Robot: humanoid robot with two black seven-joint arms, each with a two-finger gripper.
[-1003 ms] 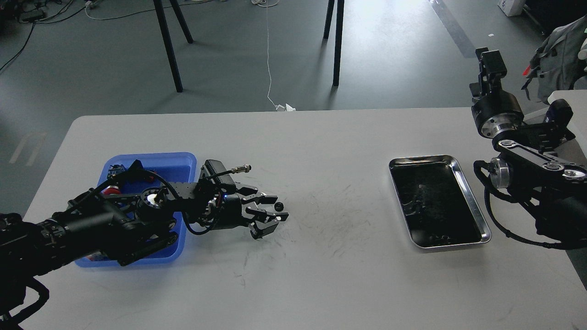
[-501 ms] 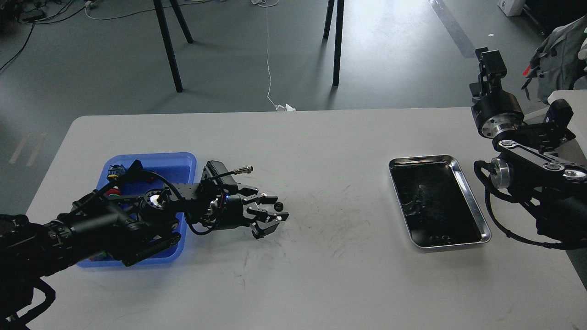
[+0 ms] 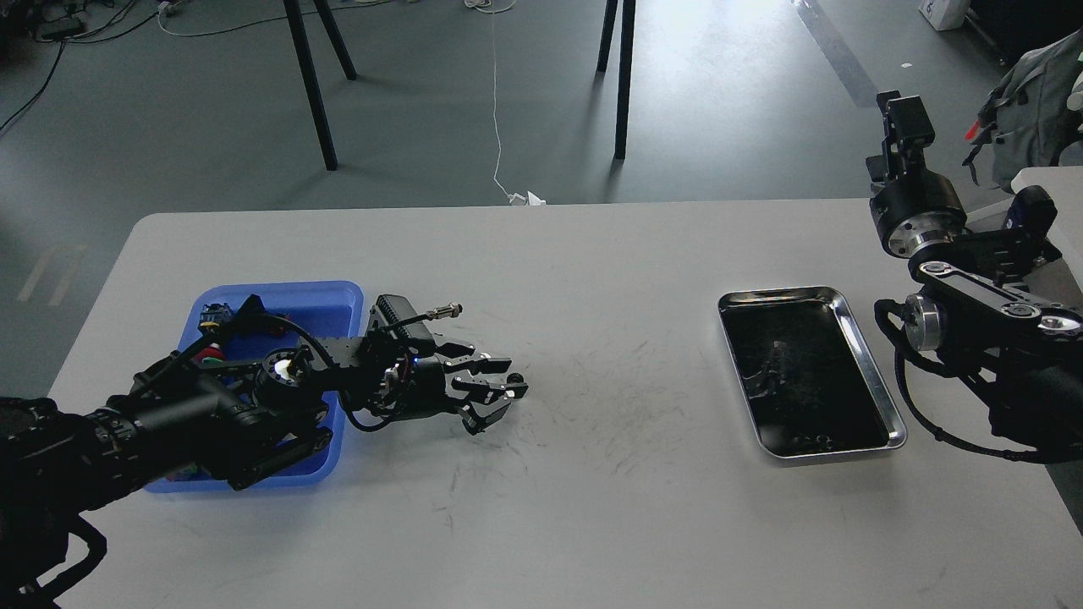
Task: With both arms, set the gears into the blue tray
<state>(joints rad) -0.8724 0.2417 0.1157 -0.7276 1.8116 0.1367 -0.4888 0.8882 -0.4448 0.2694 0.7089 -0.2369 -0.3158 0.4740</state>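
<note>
- The left gripper [image 3: 499, 391] lies low over the white bench [image 3: 592, 507], just right of the blue tray [image 3: 338, 298]; its jaws look clenched around a small black gear [image 3: 514, 378] at their tips, though the part is tiny and dark, so the grip is my reading.
- Staying low suits a short carry back over the tray's near rim, which sits right behind the wrist.
- The blue tray already holds a few small parts, among them something with a red cap [image 3: 203, 353], mostly hidden by the arm.
- The right gripper [image 3: 901, 118] is raised at the bench's far right edge, out of the way; I cannot tell how its jaws stand.
- A steel tray [image 3: 880, 389] with a dark floor rests between the arms, nearer the right one; faint small shapes lie in it, too dim to name.
</note>
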